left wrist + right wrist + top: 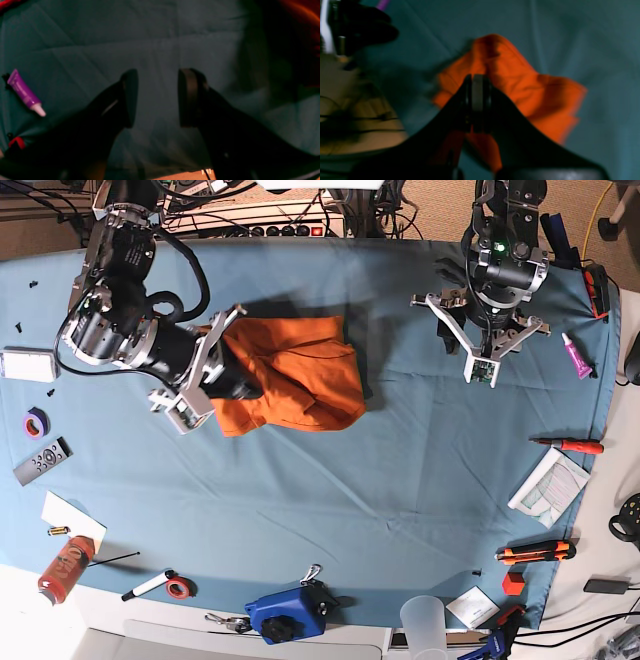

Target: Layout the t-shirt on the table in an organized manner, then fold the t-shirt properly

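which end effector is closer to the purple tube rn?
Left. The left end effector hangs open above bare table with the purple tube just to its side. The right end effector is across the table, shut at the t-shirt.

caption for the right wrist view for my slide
Right claw shut over the bunched orange t-shirt above the blue-teal table.
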